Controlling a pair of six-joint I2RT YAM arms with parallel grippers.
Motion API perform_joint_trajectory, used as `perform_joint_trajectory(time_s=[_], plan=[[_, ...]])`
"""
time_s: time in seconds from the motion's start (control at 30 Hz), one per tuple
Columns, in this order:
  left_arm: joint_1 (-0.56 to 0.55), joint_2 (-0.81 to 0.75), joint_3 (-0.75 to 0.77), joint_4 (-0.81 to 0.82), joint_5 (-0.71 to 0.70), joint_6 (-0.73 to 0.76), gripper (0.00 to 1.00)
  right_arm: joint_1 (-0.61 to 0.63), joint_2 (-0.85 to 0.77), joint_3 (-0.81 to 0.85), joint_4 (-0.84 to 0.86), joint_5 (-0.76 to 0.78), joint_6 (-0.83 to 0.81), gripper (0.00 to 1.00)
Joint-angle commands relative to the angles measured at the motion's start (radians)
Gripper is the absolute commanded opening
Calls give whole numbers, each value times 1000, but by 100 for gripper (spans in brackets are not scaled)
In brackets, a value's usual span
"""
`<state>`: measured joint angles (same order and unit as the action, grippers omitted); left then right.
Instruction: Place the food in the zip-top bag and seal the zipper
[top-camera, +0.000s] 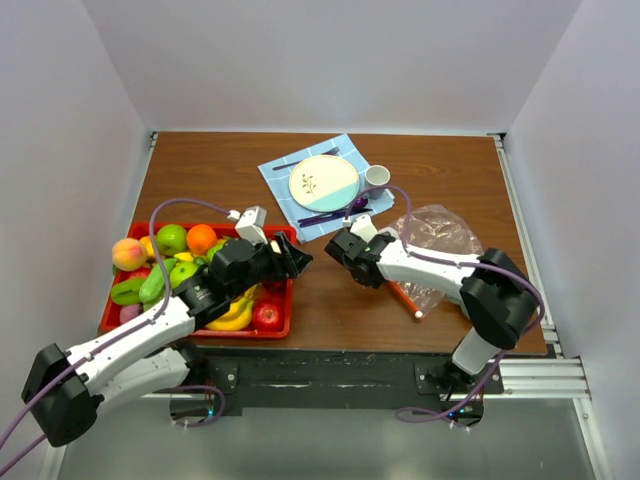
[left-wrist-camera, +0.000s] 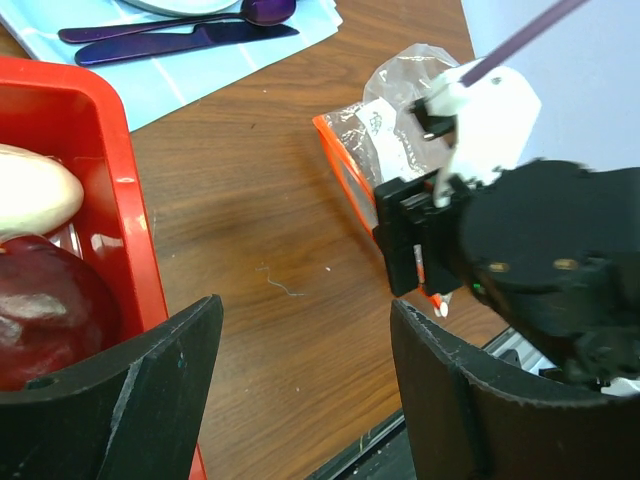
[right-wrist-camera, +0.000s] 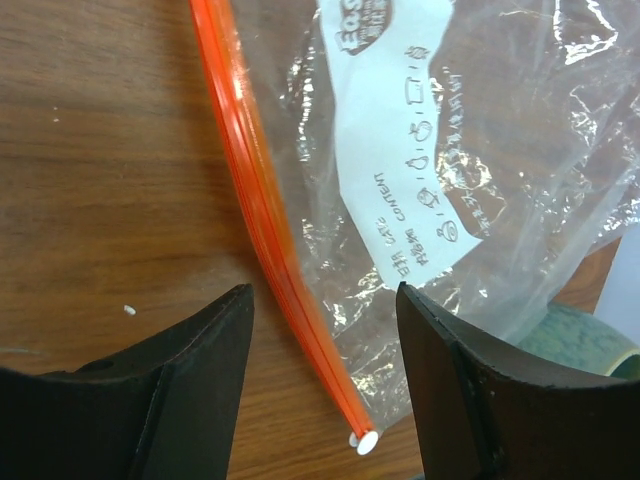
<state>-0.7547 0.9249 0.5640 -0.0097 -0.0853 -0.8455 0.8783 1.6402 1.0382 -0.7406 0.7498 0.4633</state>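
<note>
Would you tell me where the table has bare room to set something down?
Bare wood lies in the back-left corner between the red tray and blue napkin, and back right behind the zip-top bag. The middle strip between tray and bag is crowded by the left gripper and right gripper.

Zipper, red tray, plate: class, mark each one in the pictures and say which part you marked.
zipper (right-wrist-camera: 262, 210), right wrist view, middle of the orange-red strip.
red tray (left-wrist-camera: 125, 180), left wrist view, on its side wall.
plate (top-camera: 335, 182), top external view, on its bare face.
</note>
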Motion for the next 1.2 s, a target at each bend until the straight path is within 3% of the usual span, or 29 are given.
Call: perform_joint_trajectory(time_s=[0.0,0.6,0.73,0.83,0.97,1.17], plan=[[-3,-34,7,13,-10,11,73,1,24,6,33,57,-20,63],[-3,-37,2,13,-13,10,73,2,171,82,-88,302,69,62],[-3,-51,-6,17,-16,2,74,2,178,95,-103,335,74,49],[-3,-58,-10,13,-22,0,74,1,171,95,-89,335,63,33],[-3,-61,-15,13,-19,-4,74,-5,161,115,-97,336,64,1],[-3,-43,-32,39,8,0,72,-4,69,181,-115,244,46,0]])
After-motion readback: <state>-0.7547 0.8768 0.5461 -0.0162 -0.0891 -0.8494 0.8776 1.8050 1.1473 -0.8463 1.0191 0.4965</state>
